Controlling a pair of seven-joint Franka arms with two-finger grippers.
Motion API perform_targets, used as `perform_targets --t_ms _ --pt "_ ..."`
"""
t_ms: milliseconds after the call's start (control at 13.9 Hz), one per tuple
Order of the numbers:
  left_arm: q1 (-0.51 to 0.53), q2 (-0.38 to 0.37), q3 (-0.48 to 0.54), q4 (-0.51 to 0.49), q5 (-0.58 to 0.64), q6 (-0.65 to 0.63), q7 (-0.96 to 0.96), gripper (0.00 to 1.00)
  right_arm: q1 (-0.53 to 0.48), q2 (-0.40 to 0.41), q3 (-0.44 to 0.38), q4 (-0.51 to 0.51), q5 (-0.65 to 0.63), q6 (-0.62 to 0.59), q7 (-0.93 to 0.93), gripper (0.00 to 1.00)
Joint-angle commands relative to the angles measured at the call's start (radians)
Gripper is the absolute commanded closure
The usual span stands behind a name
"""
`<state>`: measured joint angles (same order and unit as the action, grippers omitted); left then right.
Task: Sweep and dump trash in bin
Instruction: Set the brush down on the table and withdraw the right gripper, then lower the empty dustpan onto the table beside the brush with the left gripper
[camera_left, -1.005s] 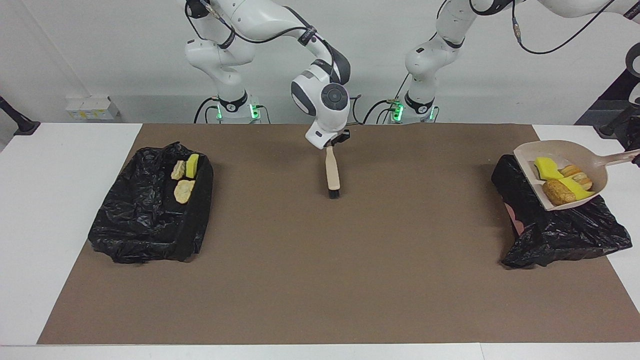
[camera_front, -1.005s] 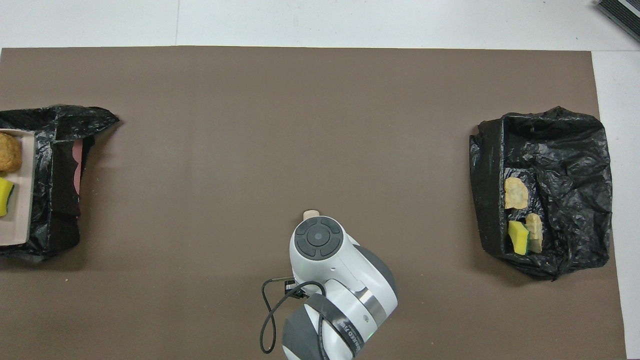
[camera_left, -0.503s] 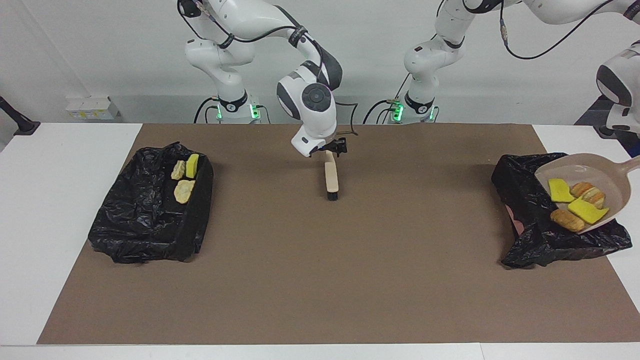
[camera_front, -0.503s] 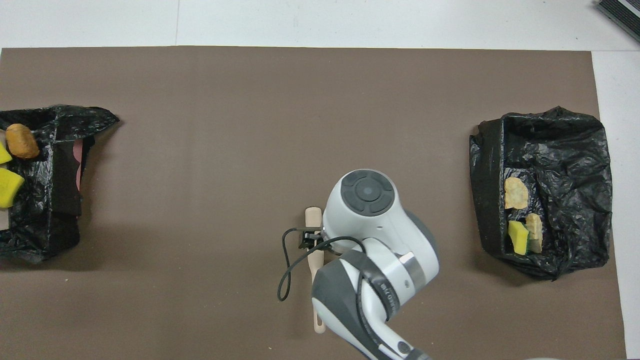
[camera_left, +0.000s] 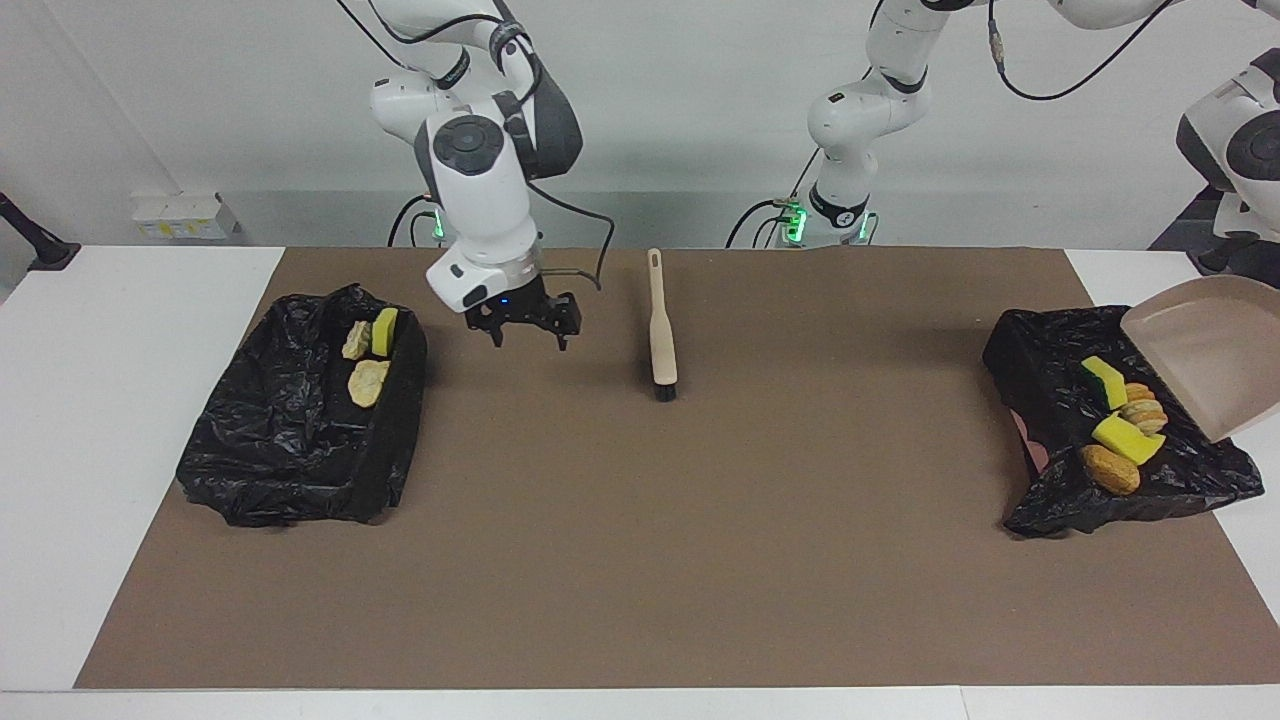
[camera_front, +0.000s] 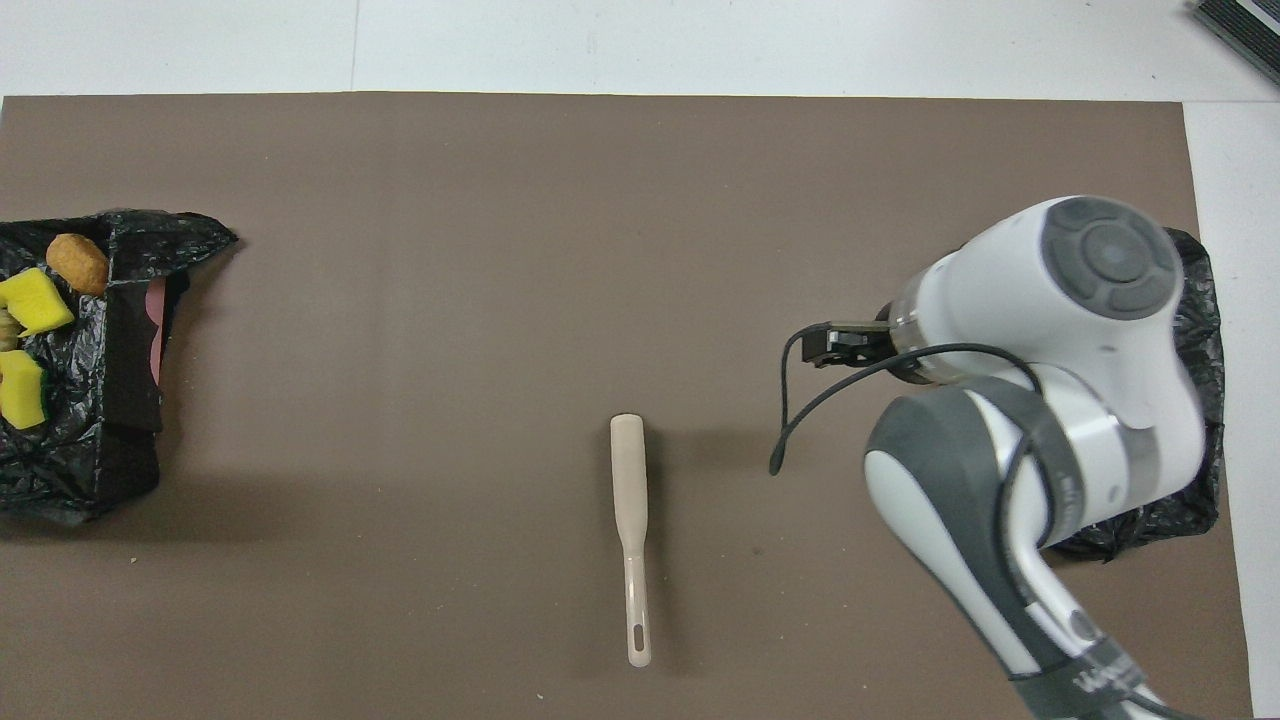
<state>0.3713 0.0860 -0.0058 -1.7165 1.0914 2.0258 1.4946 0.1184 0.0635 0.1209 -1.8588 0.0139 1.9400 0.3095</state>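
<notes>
The trash lies in two black-bagged bins. In the bin (camera_left: 1050, 390) at the left arm's end lie two yellow sponge chunks (camera_left: 1125, 438) and tan bread lumps (camera_left: 1108, 468); they also show in the overhead view (camera_front: 35, 305). The beige dustpan (camera_left: 1210, 350) hangs tipped up over this bin, empty, its handle out of frame with the left gripper. The bin (camera_left: 290, 440) at the right arm's end holds a yellow sponge (camera_left: 384, 330) and two pale lumps (camera_left: 368, 381). My right gripper (camera_left: 528, 335) is open and empty, over the mat beside that bin.
The beige brush (camera_left: 661, 330) lies alone on the brown mat (camera_left: 640, 560) near the robots, bristles pointing away from them; it also shows in the overhead view (camera_front: 630, 500). In the overhead view the right arm (camera_front: 1050, 400) covers most of its end's bin.
The right gripper let go of the brush and swung toward the right arm's end bin. The dustpan tipped up and its scraps slid into the bin at the left arm's end.
</notes>
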Motion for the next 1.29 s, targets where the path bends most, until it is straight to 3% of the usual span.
perform_targets --t_ms 0,144,574,1221 --pt "-0.020 -0.067 0.001 -0.038 0.021 -0.012 -0.025 1.00 -0.003 -0.054 -0.084 0.015 -0.017 -0.064 -0.149 0.00" --pt "-0.066 -0.074 0.000 -0.037 -0.019 -0.073 -0.042 1.00 -0.006 -0.092 -0.133 0.039 -0.017 -0.148 -0.199 0.00" --pt "-0.195 -0.075 -0.002 -0.031 -0.336 -0.306 -0.368 1.00 -0.017 -0.157 -0.242 0.196 -0.020 -0.358 -0.322 0.00" --pt "-0.356 -0.088 -0.006 -0.048 -0.888 -0.412 -1.129 1.00 -0.017 -0.182 -0.244 0.207 -0.018 -0.389 -0.406 0.00"
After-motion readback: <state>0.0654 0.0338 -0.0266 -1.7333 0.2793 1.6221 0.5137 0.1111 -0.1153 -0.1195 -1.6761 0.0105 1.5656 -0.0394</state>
